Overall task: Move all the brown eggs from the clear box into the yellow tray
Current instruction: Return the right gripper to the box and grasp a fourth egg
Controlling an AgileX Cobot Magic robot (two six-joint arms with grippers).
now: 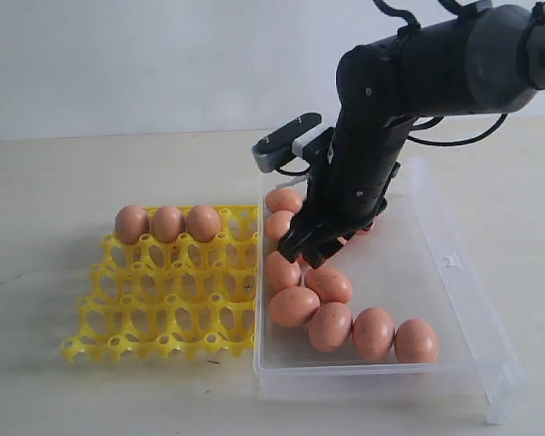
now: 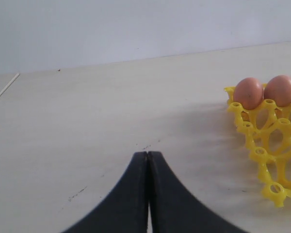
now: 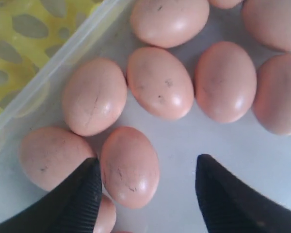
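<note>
Brown eggs (image 1: 373, 332) lie loose in the clear box (image 1: 409, 272), most toward its tray-side wall. Right gripper (image 3: 149, 161) hovers inside the box, jaws wide apart, one egg (image 3: 130, 167) lying between them. Just beside the box stands the yellow tray (image 1: 163, 318), three eggs (image 1: 167, 222) in its far row. Left gripper (image 2: 148, 155), pressed together, hangs beyond the tray from the box.
</note>
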